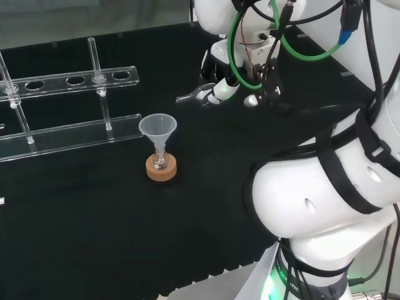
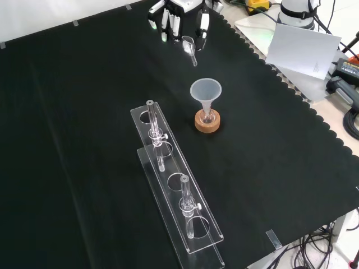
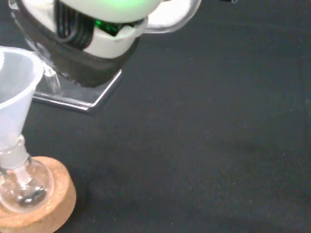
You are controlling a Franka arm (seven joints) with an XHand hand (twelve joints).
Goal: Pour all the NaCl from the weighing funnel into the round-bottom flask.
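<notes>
At the top centre of the front view the robot hand (image 2: 182,14) has its fingers curled around the clear weighing funnel (image 2: 190,47), whose spout points down toward the cloth-covered surface (image 2: 84,112). Lower, at mid-frame, the round-bottom flask (image 2: 207,116) sits on a cork ring (image 2: 207,123) with a plastic funnel (image 2: 206,91) in its neck. A clear tube rack (image 2: 176,196) stands lower left of it.

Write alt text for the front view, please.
A robot hand holds a clear weighing funnel above black cloth, up and left of a plastic funnel in a round-bottom flask on a cork ring. A clear tube rack stands nearer.
</notes>
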